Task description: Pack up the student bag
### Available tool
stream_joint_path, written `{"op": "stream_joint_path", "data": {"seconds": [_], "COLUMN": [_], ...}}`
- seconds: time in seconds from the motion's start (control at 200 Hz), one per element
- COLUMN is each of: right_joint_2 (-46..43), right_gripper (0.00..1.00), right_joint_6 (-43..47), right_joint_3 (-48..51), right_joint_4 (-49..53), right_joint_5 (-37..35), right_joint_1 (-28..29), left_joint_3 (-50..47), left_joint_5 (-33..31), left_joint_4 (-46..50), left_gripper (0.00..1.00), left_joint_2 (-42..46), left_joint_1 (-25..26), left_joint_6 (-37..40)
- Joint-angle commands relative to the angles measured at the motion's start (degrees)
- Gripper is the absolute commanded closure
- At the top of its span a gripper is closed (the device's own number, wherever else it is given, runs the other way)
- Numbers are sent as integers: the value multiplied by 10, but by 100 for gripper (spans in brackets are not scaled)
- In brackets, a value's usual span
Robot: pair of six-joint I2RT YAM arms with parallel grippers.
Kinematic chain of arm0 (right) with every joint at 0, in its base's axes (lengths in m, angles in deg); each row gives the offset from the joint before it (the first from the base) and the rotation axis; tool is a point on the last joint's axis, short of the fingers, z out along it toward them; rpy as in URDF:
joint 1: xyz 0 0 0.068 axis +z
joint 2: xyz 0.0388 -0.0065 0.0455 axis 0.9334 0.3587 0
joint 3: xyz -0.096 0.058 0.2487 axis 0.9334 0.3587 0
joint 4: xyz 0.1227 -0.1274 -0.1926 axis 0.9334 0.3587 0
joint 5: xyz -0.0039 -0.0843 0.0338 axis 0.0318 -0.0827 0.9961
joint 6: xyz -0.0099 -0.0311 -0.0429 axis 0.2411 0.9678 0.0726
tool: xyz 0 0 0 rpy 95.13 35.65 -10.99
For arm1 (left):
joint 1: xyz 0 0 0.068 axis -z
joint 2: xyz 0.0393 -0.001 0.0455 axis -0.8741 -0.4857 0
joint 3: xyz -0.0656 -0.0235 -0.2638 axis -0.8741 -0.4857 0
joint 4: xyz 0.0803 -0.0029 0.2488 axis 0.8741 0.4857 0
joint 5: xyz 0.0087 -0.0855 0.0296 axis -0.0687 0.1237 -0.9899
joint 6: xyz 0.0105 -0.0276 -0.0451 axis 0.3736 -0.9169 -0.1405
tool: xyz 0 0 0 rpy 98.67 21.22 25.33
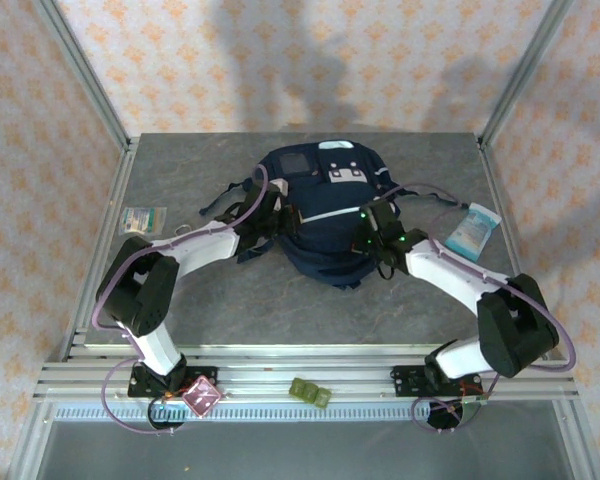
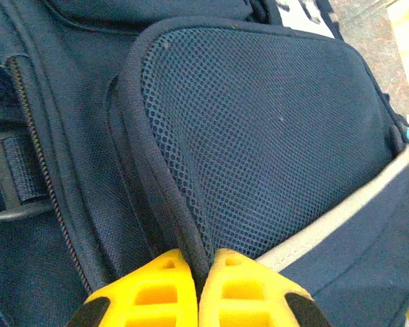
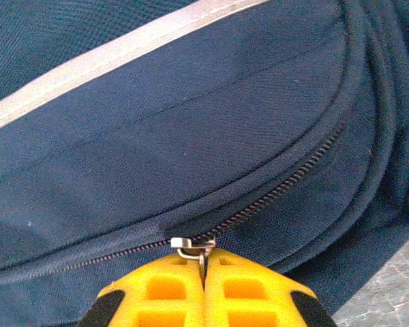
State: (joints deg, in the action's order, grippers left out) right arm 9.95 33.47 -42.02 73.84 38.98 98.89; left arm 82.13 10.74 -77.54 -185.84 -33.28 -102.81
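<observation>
Zipper pull (image 3: 189, 245) sits pinched in the right tool (image 3: 204, 272); the left tool (image 2: 196, 276) clamps the mesh pocket edge (image 2: 157, 184) of the student bag (image 1: 320, 215), central on the worktop (image 1: 180, 300) (a useful anchor). Pulling steadily along the teeth (image 3: 279, 187), not upward, seems best.

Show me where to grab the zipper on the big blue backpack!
Grip the small metal pull tab on the student bag. It is flat and thin and hangs out from the zipper teeth, so come from the bag's near right side and pinch its flat faces, as the right end effector does now.
</observation>
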Motion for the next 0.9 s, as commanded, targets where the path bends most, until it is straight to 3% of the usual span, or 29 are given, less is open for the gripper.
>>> {"op": "stream_joint_path", "data": {"seconds": [0.0,0.1,0.175,0.23,0.44,0.611,0.806,0.856,0.896], "right_joint_2": [-13,20,54,77,128,144,140,140,140], "right_gripper": [100,100,100,100,100,100,100,100,100], "right_joint_6": [17,3,-19,-34,-44,-35,-35,-32,-31], "right_joint_3": [-16,-49,-63,-73,-106,-116,-117,-118,-119], "right_joint_4": [29,-8,-65,-101,-146,-139,-136,-128,-115], "right_joint_5": [8,47,88,108,120,130,131,127,119], "right_joint_1": [52,108,120,120,121,121,128,131,132], "left_joint_3": [58,120,150,139,-7,-84,-34,-20,-10], "left_joint_5": [-81,-85,-77,-70,-66,-34,-54,-71,-80], "left_joint_4": [11,39,68,73,66,1,-9,-5,-3], "left_gripper": [100,99,64,52,40,37,38,45,66], "left_joint_2": [-21,-46,-44,-25,88,101,28,13,3], "left_joint_1": [-63,-99,-103,-97,-46,9,24,23,21], "left_joint_6": [32,38,43,38,-23,-96,-99,-96,-92]}}
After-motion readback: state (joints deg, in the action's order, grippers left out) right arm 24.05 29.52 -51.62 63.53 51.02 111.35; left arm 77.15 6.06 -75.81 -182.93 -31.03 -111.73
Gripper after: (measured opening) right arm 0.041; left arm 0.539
